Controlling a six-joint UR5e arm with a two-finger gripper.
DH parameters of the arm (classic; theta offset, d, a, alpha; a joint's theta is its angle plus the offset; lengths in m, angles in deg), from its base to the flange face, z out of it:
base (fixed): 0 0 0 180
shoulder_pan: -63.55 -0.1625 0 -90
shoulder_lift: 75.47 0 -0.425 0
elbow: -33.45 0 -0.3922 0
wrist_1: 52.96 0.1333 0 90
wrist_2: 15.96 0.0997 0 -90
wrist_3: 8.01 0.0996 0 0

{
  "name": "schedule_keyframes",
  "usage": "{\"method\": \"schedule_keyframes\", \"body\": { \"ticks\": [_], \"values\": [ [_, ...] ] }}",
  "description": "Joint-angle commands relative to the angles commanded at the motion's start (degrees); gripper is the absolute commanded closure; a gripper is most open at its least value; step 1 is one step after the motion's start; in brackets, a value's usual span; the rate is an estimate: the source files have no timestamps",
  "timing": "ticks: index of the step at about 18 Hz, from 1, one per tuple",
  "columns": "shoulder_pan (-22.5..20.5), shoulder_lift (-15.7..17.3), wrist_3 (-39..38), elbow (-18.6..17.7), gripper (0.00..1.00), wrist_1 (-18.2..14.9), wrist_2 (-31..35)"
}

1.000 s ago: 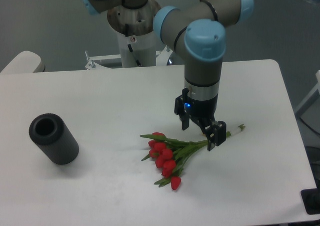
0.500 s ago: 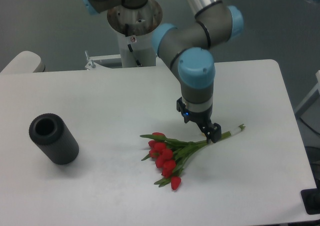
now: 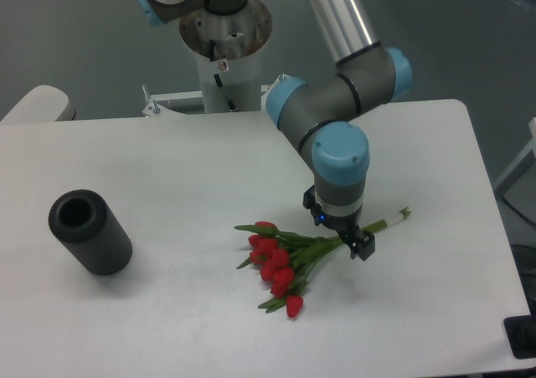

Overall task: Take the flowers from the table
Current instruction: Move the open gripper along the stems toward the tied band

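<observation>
The flowers (image 3: 280,261) lie on the table (image 3: 167,328), right of centre, heads toward the front-left and stem ends toward the right. The gripper (image 3: 350,238) stands directly over the stems (between heads and stem ends). The cylinder (image 3: 90,231) stands upright on the table, well apart to the left. The arm's base (image 3: 224,51) stands behind the table's far edge.

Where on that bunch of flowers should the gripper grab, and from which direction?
Probably the stems, not the blooms. The flowers lie flat on the table, red heads at the lower left and bare stems running to the upper right. That narrow stem bundle fits between two fingers, so come straight down from above with the fingers either side of it. The gripper is already low over that spot.
</observation>
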Motion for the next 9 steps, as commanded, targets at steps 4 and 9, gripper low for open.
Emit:
{"method": "schedule_keyframes", "body": {
  "ticks": [4, 9],
  "values": [
    [0.1, 0.1, 0.0, -1.4, 0.0, 0.2, 0.2],
    [0.3, 0.9, -0.3, -4.2, 0.0, 0.4, 0.0]
  ]
}}
